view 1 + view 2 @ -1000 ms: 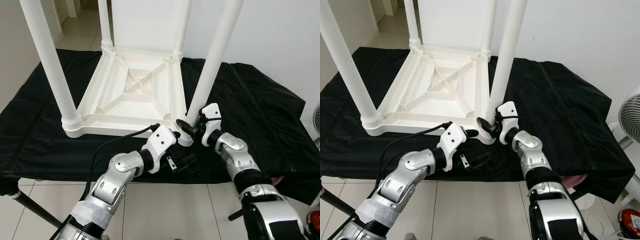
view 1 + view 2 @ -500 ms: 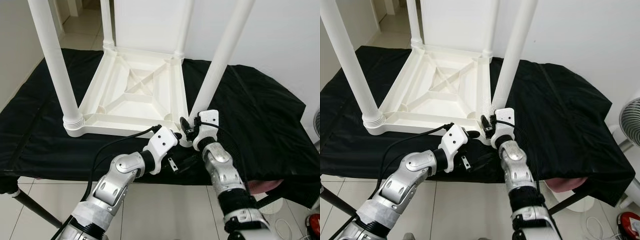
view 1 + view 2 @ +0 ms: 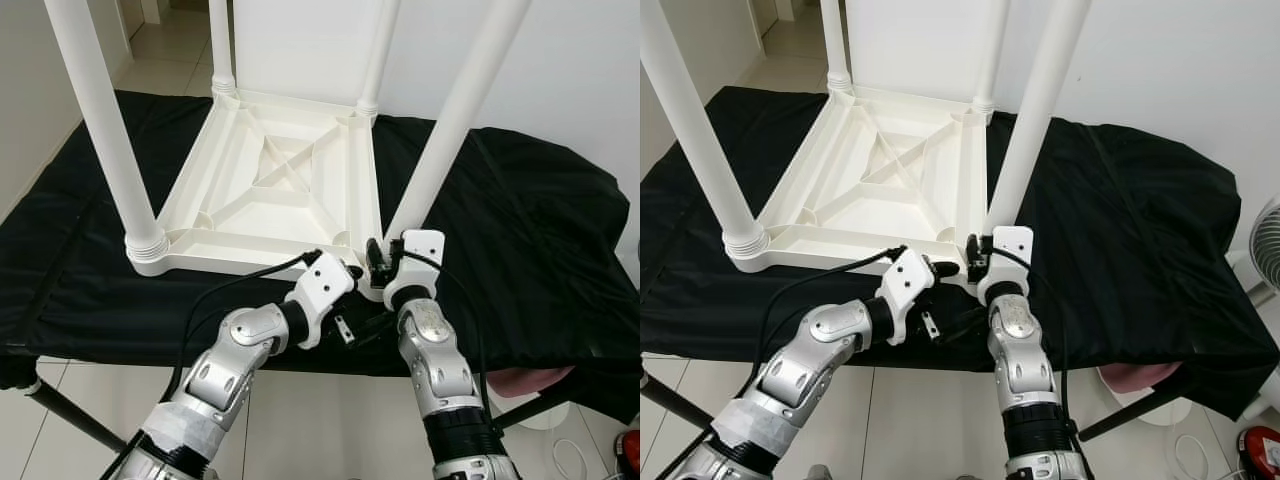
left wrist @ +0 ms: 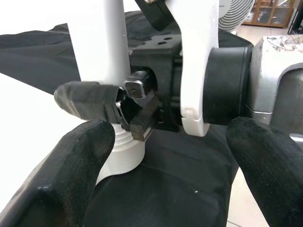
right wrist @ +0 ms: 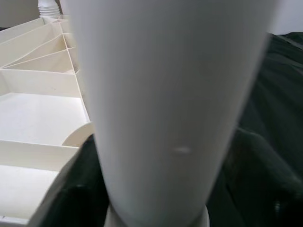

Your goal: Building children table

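Note:
A white plastic children's table point(image 3: 270, 180) lies upside down on a black cloth, its legs pointing up. The near right leg point(image 3: 450, 130) leans to the right out of its corner socket. My right gripper point(image 3: 378, 262) is shut on the base of that leg point(image 5: 161, 94), with one black finger point(image 4: 85, 99) laid across the leg just above its collar. My left gripper point(image 3: 358, 300) is open just in front of the same corner. Its two fingertips point(image 4: 71, 170) stand wide apart on either side of the leg base, touching nothing.
The black cloth point(image 3: 520, 250) covers a low platform whose front edge runs just under my wrists. A fan point(image 3: 1265, 240) stands on the floor at the right. A pink object point(image 3: 520, 380) sits under the cloth's right edge. A black pole point(image 3: 60, 410) crosses the floor at the lower left.
My right forearm has swung inward from the right and now points straight at the corner, with its gripper still at the leg base. The left arm has stayed put.

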Robot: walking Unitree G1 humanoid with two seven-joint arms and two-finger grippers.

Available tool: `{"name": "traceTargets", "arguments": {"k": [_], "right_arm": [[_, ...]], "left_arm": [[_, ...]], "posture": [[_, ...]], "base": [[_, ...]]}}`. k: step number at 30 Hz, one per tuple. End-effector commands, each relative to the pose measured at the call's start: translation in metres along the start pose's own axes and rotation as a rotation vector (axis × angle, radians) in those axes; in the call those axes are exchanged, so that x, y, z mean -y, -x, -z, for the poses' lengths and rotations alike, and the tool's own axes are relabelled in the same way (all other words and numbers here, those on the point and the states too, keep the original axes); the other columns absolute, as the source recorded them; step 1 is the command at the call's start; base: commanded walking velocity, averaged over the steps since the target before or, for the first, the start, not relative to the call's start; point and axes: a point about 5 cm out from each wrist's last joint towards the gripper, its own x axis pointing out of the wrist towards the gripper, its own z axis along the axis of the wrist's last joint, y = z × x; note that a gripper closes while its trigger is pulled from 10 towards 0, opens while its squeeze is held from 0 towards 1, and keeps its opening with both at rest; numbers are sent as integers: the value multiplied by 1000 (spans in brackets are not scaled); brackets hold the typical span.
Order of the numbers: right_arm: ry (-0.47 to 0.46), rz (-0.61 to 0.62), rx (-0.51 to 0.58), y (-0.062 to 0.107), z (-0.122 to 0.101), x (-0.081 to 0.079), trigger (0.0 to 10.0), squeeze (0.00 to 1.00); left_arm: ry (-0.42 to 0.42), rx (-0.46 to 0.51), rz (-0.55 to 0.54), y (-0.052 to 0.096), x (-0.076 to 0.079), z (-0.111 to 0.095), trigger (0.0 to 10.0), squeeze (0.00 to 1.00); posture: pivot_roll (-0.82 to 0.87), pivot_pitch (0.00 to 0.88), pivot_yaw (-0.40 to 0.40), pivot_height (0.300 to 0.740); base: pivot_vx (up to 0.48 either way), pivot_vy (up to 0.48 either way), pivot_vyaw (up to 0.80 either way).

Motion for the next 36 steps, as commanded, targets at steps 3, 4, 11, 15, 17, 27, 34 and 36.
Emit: {"name": "traceTargets", "arguments": {"k": [3, 4, 11, 15, 17, 27, 34, 36], "right_arm": [[-7, -52, 4, 1, 0, 13, 10000, 1000], [-7, -52, 4, 1, 0, 13, 10000, 1000], [42, -73, -23, -2, 4, 37, 10000, 1000], [57, -190, -54, -7, 6, 46, 10000, 741], [55, -244, -56, -10, 5, 47, 10000, 0], [131, -597, -62, -20, 4, 41, 10000, 0], [216, -766, -86, -27, 3, 36, 10000, 0], [218, -781, -94, -29, 3, 36, 4431, 0]], "left_arm": [[-1, -2, 4, -2, 1, 1, 10000, 0], [-1, -2, 4, -2, 1, 1, 10000, 0], [1, -7, -7, 0, 1, 2, 10000, 0], [3, -7, -17, 2, -1, 2, 10000, 0], [3, -7, -17, 2, -1, 2, 10000, 0], [0, -13, -13, 2, -2, 1, 10000, 0], [1, -9, -31, 3, -6, -2, 10000, 0], [0, -9, -33, 4, -6, -2, 10000, 0]], "posture": [[-43, 0, -91, 740], [-43, 0, -91, 740], [-37, 0, -96, 740], [-31, 0, -98, 740], [-31, 0, -95, 740], [-29, 0, -84, 740], [-24, 0, -76, 740], [-21, 0, -73, 740]], "base": [[0, 0, 0], [0, 0, 0], [0, 0, 0], [0, 0, 0], [0, 0, 0], [0, 0, 0], [0, 0, 0], [0, 0, 0]]}}
